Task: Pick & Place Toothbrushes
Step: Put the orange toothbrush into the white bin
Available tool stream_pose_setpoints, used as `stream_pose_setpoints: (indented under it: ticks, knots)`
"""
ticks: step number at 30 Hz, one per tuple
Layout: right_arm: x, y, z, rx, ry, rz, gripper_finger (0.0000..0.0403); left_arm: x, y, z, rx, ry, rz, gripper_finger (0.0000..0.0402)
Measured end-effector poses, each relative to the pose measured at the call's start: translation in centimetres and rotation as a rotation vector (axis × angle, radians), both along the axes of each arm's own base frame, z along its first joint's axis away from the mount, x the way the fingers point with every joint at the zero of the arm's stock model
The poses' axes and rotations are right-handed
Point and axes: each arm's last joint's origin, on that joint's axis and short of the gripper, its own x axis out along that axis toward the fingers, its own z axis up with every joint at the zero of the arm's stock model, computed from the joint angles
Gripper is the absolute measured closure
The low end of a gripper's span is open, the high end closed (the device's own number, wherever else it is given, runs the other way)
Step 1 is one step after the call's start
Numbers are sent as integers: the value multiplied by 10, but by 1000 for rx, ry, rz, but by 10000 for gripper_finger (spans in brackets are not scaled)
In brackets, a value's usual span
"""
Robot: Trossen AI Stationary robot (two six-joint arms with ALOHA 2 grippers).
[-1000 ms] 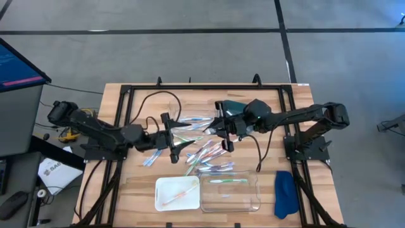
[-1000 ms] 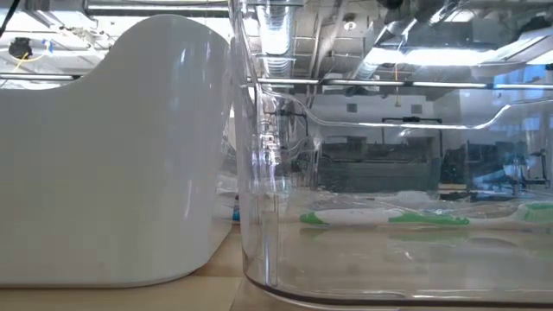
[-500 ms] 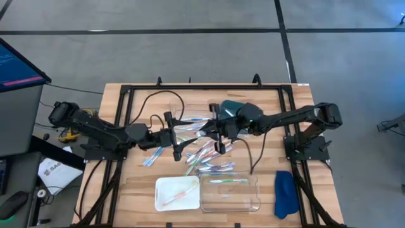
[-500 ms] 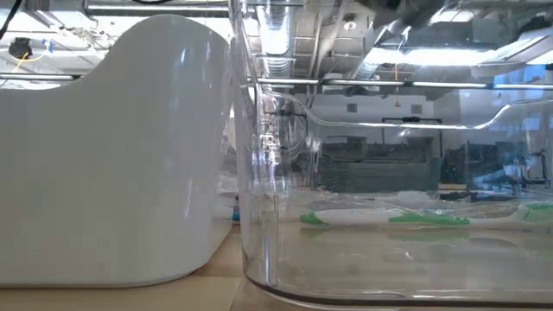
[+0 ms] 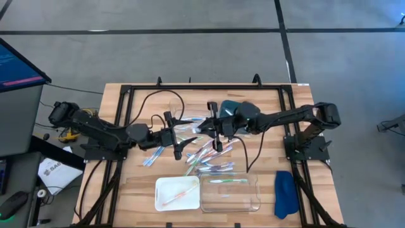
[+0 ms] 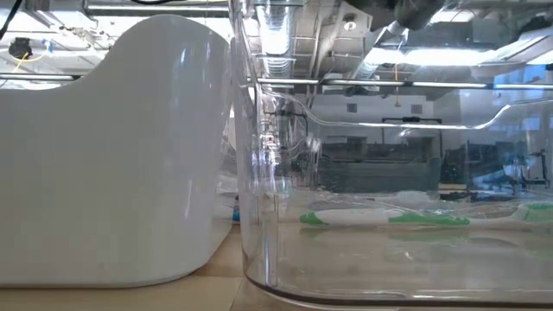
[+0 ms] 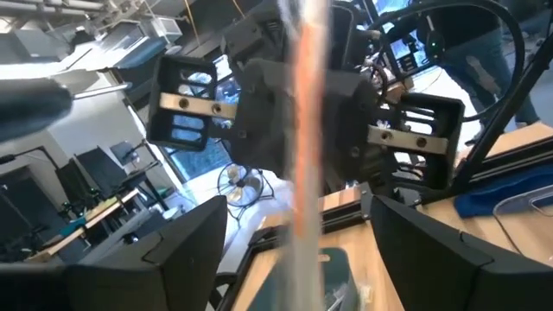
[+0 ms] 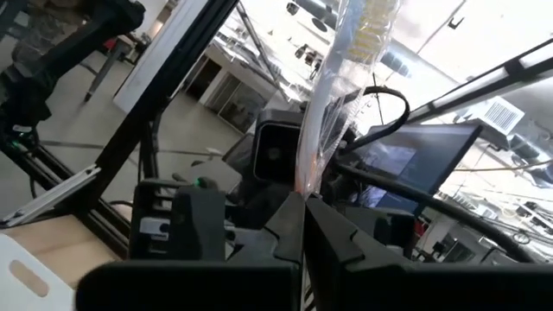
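Note:
Several toothbrushes [image 5: 205,155] in clear wrappers lie loose on the middle of the wooden table. My right gripper [image 8: 304,220] is raised above them, shut on an orange-pink wrapped toothbrush [image 8: 333,112]. My left gripper [image 7: 298,207] faces it from the table's left, open, with one finger on either side of that toothbrush [image 7: 307,130] and a gap showing to each. In the high view the two grippers [image 5: 180,134] [image 5: 207,128] almost meet. An orange-pink toothbrush [image 5: 177,193] lies in the white tray and a green one [image 5: 228,181] in the clear tray. My right gripper pinches the wrapped toothbrush partway along between its two shut fingers. The fingers come about level from the table's right. The toothbrush stands upright across the fingertips and is lifted clear of the table.
The white tray [image 5: 163,201] and the clear tray [image 5: 253,204] stand side by side at the near edge, and a blue cloth [image 5: 285,193] lies to their right. A black frame [image 5: 190,87] runs around the table. Cables [image 5: 152,104] hang from both arms.
My right gripper has carried the toothbrush toward the table's left, up to my left gripper, staying shut on it. The toothbrush stays clear of the table.

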Motion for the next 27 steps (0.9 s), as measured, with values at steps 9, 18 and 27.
stream_pose_setpoints:
  ticks: [9, 18, 27]
  knots:
    - [0, -2, -1, 0, 6, -5, 403, 0, 0, 0, 1, 4, 0, 124]
    - [0, -4, -1, 0, 12, -12, 403, -1, -2, -1, -4, 7, 29, 125]
    - [0, -4, -1, 0, 14, -12, 403, -1, -2, -2, -2, 26, 41, 191]
